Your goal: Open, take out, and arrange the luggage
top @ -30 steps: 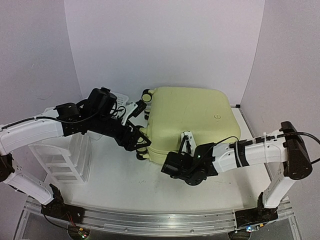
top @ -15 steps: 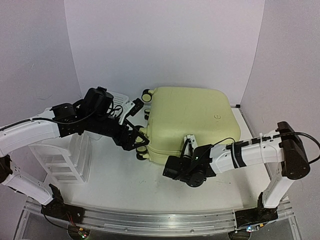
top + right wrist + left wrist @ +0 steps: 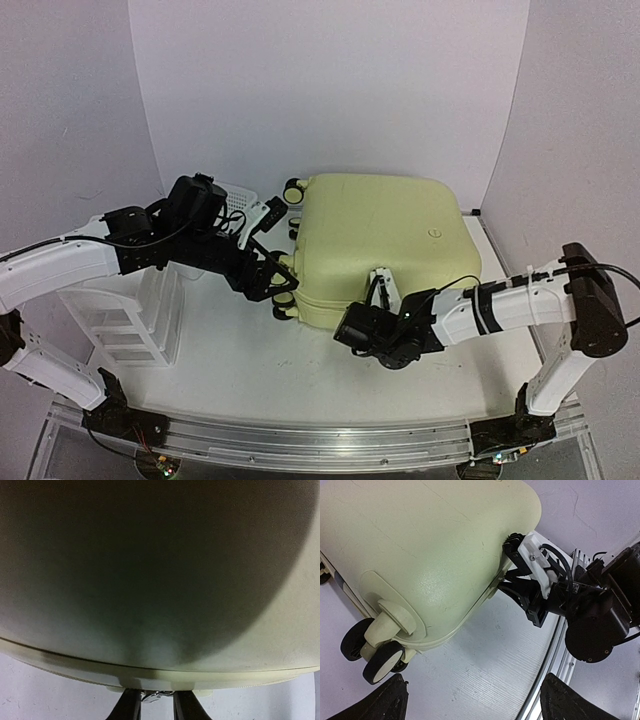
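Lying just beyond right tool (image 3: 157, 707): luggage (image 3: 160, 580).

Luggage (image 3: 385, 235) flat on table (image 3: 230, 370) centre; basket (image 3: 238, 195) behind-left; drawer organiser (image 3: 125, 320) left.

Smooth matt plastic luggage (image 3: 385, 235), shiny metal zip-pull (image 3: 151, 696)

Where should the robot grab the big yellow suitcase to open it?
Probably the small metal zip pull on the seam at the near edge of the suitcase. It lies flat and shut, too wide for a claw to span, so come in low from the front, level with the seam. The right claw sits there, a finger each side of the pull.
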Controlling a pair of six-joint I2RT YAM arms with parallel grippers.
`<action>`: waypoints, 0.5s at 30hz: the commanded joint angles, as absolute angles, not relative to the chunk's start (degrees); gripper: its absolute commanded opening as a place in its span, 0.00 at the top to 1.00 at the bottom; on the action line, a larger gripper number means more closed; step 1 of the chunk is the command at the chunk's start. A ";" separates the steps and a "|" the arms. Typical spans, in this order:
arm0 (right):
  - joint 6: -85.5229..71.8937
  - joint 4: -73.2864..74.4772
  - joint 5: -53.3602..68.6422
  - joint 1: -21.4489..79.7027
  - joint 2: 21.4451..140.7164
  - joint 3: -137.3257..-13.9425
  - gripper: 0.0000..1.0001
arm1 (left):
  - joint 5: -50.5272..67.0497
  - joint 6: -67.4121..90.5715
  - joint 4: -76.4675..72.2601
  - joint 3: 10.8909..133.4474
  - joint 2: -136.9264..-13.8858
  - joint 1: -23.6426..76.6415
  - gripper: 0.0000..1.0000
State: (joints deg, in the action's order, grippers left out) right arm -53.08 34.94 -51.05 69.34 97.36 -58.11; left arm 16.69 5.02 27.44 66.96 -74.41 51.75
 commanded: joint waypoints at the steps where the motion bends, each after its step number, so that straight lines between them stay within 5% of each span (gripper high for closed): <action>1: -50.48 30.63 -52.18 67.52 92.63 -55.95 0.85 | 16.30 5.45 25.32 67.14 -72.54 51.59 0.07; 6: -45.19 25.67 -45.65 65.78 88.99 -52.09 1.00 | 16.06 5.28 25.32 66.71 -72.47 51.59 0.07; 15: -38.05 20.99 -37.42 62.32 83.65 -47.23 1.00 | 15.54 5.38 25.23 66.76 -72.54 51.60 0.07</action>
